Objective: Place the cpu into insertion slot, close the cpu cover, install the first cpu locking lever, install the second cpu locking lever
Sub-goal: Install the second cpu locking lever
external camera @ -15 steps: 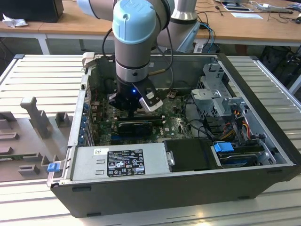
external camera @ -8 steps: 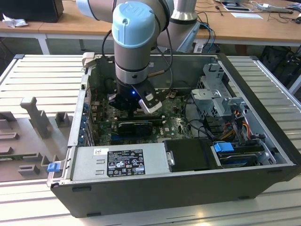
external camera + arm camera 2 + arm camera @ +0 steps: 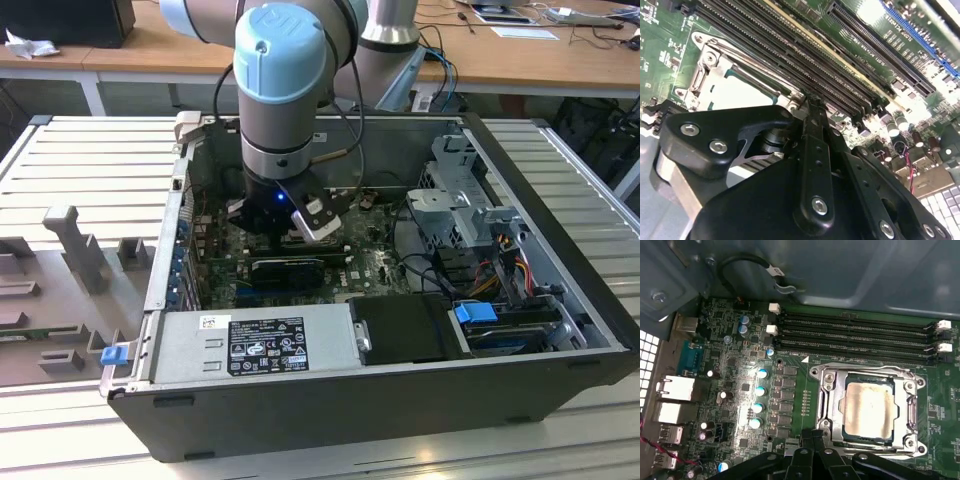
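Silvery cpu (image 3: 869,411) seated under closed cpu cover (image 3: 827,405)

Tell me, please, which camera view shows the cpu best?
The first wrist view: the cpu lies face-on, framed by the cpu cover. The second wrist view catches a pale part of it above the gripper. In the exterior view the arm hides it.

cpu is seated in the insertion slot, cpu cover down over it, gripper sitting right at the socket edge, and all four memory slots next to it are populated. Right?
Not quite: the memory slots are empty, as the first wrist view shows. The rest holds: the cpu sits in the insertion slot, the cpu cover lies down around it, and the gripper is at the socket's edge.
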Robot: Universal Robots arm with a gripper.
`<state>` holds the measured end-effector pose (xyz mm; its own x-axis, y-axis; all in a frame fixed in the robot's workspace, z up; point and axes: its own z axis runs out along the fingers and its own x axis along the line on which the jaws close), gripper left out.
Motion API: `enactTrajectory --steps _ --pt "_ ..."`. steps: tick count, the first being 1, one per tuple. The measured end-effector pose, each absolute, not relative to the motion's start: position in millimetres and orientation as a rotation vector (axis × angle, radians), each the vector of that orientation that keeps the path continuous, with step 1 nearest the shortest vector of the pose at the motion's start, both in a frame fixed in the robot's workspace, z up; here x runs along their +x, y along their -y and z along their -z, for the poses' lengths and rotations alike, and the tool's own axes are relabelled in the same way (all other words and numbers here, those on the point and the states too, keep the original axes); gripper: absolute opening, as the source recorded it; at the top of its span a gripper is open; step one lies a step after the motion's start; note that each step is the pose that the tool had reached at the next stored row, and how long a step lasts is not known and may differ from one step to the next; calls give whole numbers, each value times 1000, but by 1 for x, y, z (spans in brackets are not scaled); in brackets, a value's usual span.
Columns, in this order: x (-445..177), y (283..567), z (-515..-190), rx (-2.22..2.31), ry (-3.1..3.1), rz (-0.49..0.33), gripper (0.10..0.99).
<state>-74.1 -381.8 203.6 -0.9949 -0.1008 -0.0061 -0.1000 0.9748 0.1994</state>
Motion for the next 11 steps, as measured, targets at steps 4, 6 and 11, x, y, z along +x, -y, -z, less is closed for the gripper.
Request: enactTrajectory --steps 4,6,11 --pt "-74 382 -213 158 3118 314 106" --pt "-74 382 -217 158 3118 314 106" --pt "-74 382 -224 158 3118 313 106"
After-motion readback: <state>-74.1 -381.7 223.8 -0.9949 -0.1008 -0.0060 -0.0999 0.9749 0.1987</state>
